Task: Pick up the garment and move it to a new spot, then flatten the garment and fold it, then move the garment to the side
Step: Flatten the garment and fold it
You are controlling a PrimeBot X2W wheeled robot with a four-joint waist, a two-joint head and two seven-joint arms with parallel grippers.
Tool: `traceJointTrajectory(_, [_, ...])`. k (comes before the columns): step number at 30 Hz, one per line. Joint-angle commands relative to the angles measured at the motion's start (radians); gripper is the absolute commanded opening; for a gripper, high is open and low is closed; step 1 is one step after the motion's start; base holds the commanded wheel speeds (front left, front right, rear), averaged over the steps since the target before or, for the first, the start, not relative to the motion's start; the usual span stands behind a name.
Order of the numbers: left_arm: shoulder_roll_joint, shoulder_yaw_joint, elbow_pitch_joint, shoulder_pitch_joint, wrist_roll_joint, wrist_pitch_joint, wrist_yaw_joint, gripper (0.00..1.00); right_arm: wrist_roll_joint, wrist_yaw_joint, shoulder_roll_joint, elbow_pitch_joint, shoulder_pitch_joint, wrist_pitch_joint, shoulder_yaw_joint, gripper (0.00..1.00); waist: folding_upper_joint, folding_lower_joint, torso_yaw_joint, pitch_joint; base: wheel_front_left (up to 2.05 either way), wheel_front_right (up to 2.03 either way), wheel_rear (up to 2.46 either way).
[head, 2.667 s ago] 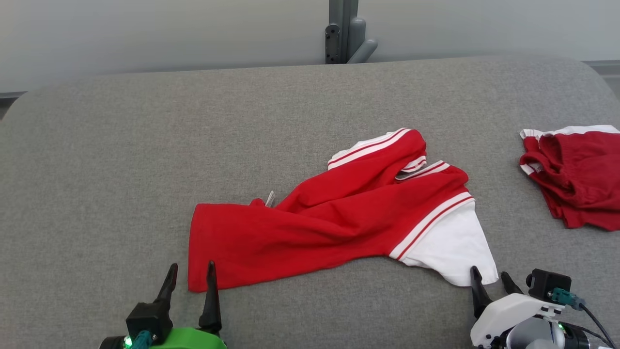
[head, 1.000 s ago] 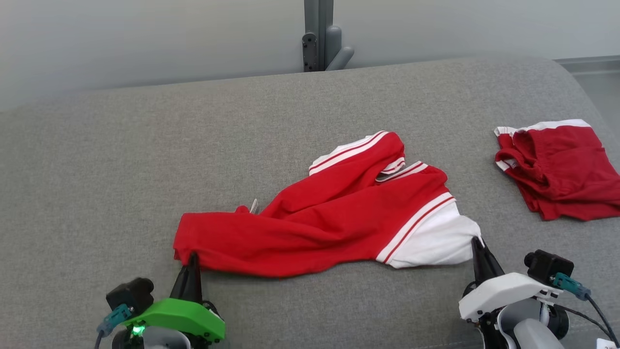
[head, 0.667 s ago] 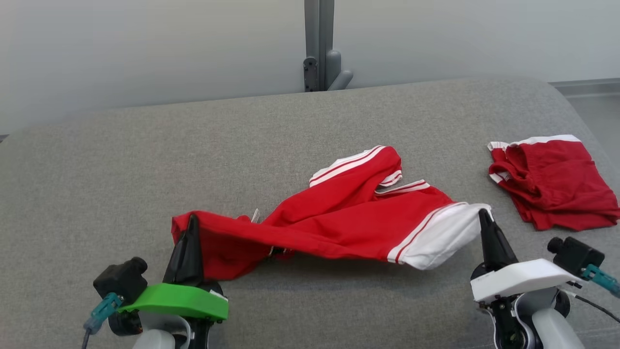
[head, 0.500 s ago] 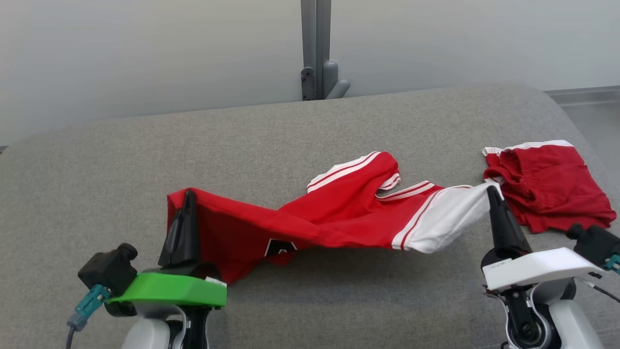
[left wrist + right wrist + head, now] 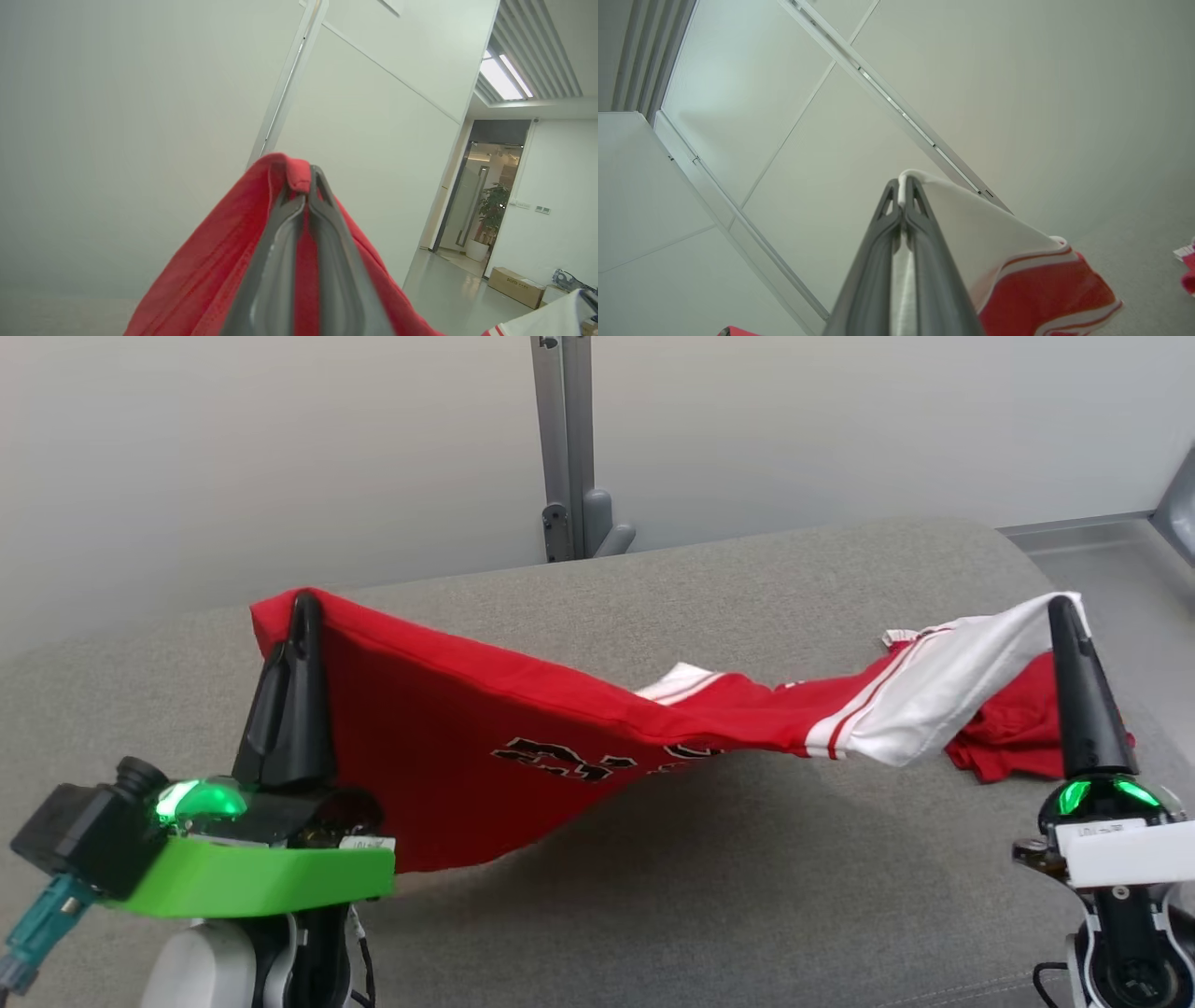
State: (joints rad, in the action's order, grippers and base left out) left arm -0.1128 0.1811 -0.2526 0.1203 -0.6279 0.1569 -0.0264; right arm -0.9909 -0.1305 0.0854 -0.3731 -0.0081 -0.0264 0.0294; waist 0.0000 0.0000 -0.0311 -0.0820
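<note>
Garment [image 5: 448, 728] hangs stretched over cushion [image 5: 747, 877]. Left gripper [image 5: 303, 602] clamps its red corner, right gripper [image 5: 1061, 607] clamps the white sleeve. Black print partly folded, unreadable. Red cloth [image 5: 1013, 733] mostly hidden behind sleeve.

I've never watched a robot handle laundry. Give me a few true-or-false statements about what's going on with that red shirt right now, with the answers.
1. The left fingers are pinching a red corner of the shirt. True.
2. The right fingers are open and hold nothing. False: they are closed on the shirt's white end.
3. The shirt lies flat on the grey cushion. False: it is lifted and strung between both arms, sagging in the middle.
4. A second red garment lies on the cushion at the right. True.
5. The shirt has black lettering on it. True.
</note>
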Motion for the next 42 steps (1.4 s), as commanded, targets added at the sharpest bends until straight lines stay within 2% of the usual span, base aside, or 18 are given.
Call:
traceJointTrajectory(1, [-0.009,-0.001,-0.014,0.017,-0.003,-0.005,0.002,0.00,-0.007,0.000,0.000,-0.016,0.009,0.007,0.008,0.00,0.0000,0.0000,-0.007,-0.003,0.00,0.00,0.00])
traceJointTrajectory(6, [-0.022,0.004,-0.127,0.047,-0.008,-0.050,0.009,0.00,-0.041,0.000,-0.006,-0.139,0.005,0.046,0.051,0.00,0.0000,0.0000,-0.017,-0.002,0.00,0.00,0.00])
traceJointTrajectory(11, [-0.035,0.020,-0.189,0.085,-0.010,-0.099,0.014,0.00,-0.021,0.000,-0.008,-0.211,-0.019,0.098,0.087,0.00,0.0000,0.0000,-0.022,0.010,0.00,0.00,0.00])
traceJointTrajectory(16, [-0.052,0.038,-0.157,0.128,0.005,-0.135,0.006,0.00,0.008,0.000,-0.017,-0.177,-0.058,0.150,0.104,0.00,0.0000,0.0000,-0.024,0.040,0.00,0.00,0.00])
traceJointTrajectory(21, [-0.063,0.047,-0.062,0.211,-0.007,-0.160,-0.016,0.00,0.060,0.000,-0.021,-0.089,-0.145,0.193,0.102,0.00,0.0000,0.0000,-0.018,0.103,0.00,0.00,0.00])
traceJointTrajectory(27, [-0.095,0.036,0.136,0.473,-0.004,-0.218,-0.048,0.00,0.115,0.000,-0.022,0.066,-0.418,0.236,0.095,0.00,0.0000,0.0000,-0.022,0.256,0.00,0.00,0.00])
traceJointTrajectory(29, [-0.109,0.035,0.219,0.604,0.016,-0.233,-0.054,0.00,0.144,0.000,-0.022,0.135,-0.554,0.245,0.083,0.00,0.0000,0.0000,-0.031,0.321,0.00,0.00,0.00])
traceJointTrajectory(30, [-0.127,0.035,0.318,0.742,0.049,-0.239,-0.061,0.00,0.186,0.000,-0.022,0.217,-0.701,0.239,0.061,0.00,0.0000,0.0000,-0.041,0.380,0.00,0.00,0.00])
traceJointTrajectory(33, [-0.153,0.033,0.465,0.946,0.100,-0.225,-0.063,0.00,0.228,0.000,-0.024,0.346,-0.930,0.187,0.020,0.00,0.0000,0.0000,-0.067,0.453,0.00,0.00,0.00])
traceJointTrajectory(34, [-0.153,0.033,0.465,0.946,0.100,-0.225,-0.063,0.00,0.228,0.000,-0.024,0.346,-0.930,0.187,0.020,0.00,0.0000,0.0000,-0.067,0.453,0.00,0.00,0.00])
traceJointTrajectory(42, [-0.214,0.015,0.814,1.369,0.244,-0.040,-0.022,0.00,0.350,0.000,-0.032,0.754,-1.430,-0.135,-0.062,0.00,0.0000,0.0000,-0.154,0.540,0.00,0.00,0.00])
